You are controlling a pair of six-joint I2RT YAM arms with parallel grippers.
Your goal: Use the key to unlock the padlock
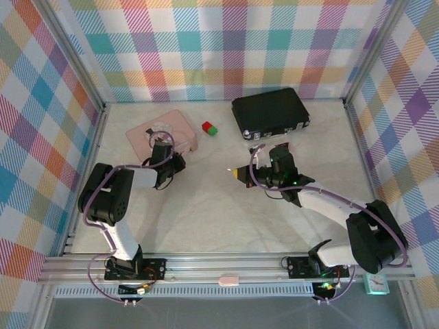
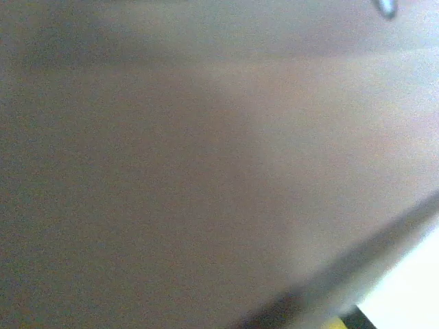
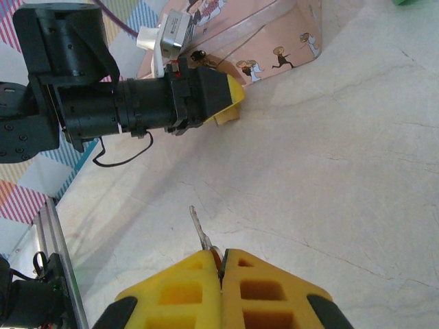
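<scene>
Right wrist shows right gripper (image 3: pixel 221 257) clamped on the thin silvery key (image 3: pixel 197 227).

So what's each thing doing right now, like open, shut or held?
right hand: shut on the key.
key: pinched, tip sticking out over the table.
left hand: beside the pink tin; open or shut, can't tell.
pink tin: flat on the table, looks shut.
black case: shut, lying flat.
red and green cubes: side by side, touching.
</scene>
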